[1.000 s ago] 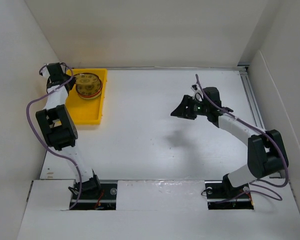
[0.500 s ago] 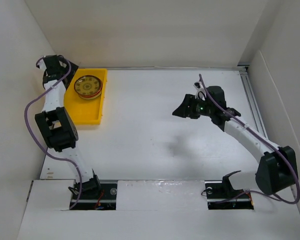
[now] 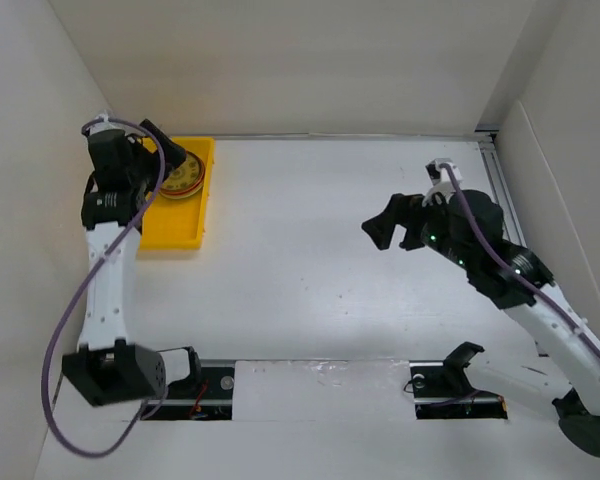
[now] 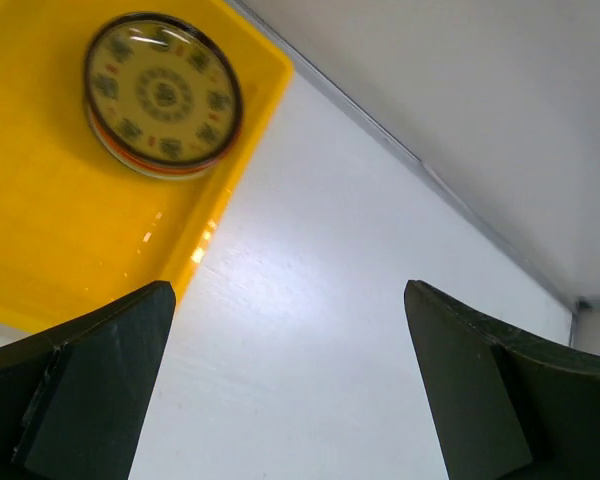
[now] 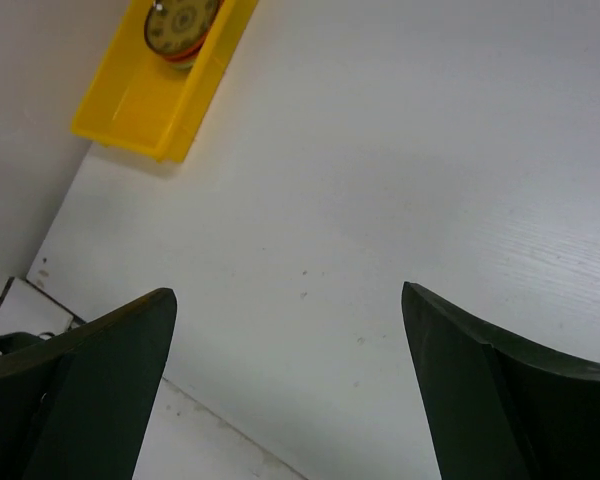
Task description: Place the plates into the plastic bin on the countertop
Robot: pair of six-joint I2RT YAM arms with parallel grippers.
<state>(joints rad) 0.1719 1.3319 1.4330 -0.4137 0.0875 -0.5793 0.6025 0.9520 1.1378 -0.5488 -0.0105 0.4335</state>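
Observation:
A stack of plates point(image 3: 185, 180) lies in the far end of the yellow plastic bin point(image 3: 170, 228) at the far left of the white countertop point(image 3: 300, 260). The top plate point(image 4: 163, 95) is olive-gold and patterned, with an orange rim showing beneath it. My left gripper point(image 3: 173, 160) hangs open above the stack's far-left edge and holds nothing; in its wrist view the left gripper point(image 4: 287, 290) frames bare countertop beside the bin point(image 4: 50, 220). My right gripper point(image 3: 385, 222) is open and empty over the right half, far from the bin point(image 5: 130, 105) and the plates point(image 5: 183, 25).
White walls enclose the countertop on the left, back and right. A metal rail point(image 3: 502, 195) runs along the right edge. The arm bases point(image 3: 185, 385) sit in slots at the near edge, with a raised white ledge point(image 3: 320, 420) between and around them.
My left gripper went from shut to open and lifted back from the stack as its arm stretched out. My right arm rose and moved slightly right, and its jaws spread wider.

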